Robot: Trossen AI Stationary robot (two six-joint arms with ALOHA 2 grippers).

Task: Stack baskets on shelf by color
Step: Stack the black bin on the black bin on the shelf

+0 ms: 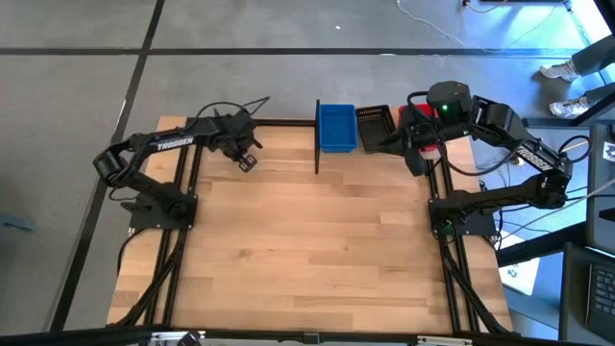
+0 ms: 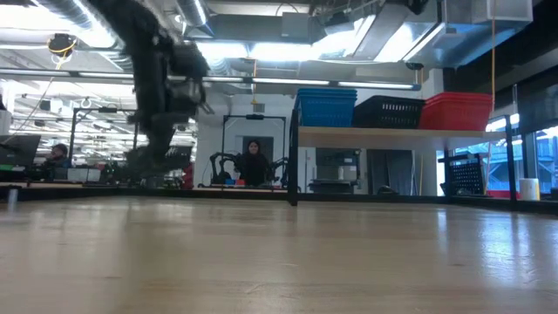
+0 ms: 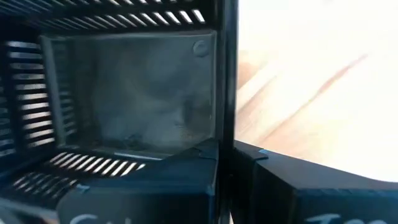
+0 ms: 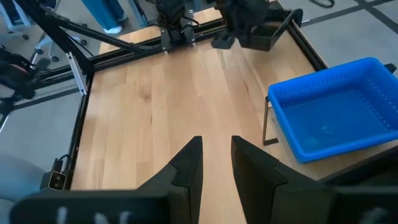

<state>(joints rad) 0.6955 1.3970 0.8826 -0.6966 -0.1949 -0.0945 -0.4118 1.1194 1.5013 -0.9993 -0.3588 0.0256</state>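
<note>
Now the left gripper (image 1: 246,159), clamped on a black basket (image 3: 124,106) near the table's (image 1: 317,250) far-left corner, should lift straight before crossing to the shelf (image 2: 392,133).

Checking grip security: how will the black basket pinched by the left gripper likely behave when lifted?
The black basket looks like thin slotted plastic, so probably light and fairly stiff. The left gripper pinches only one wall, so it may hang tilted or swing. Its smooth wall could slip a little.
</note>
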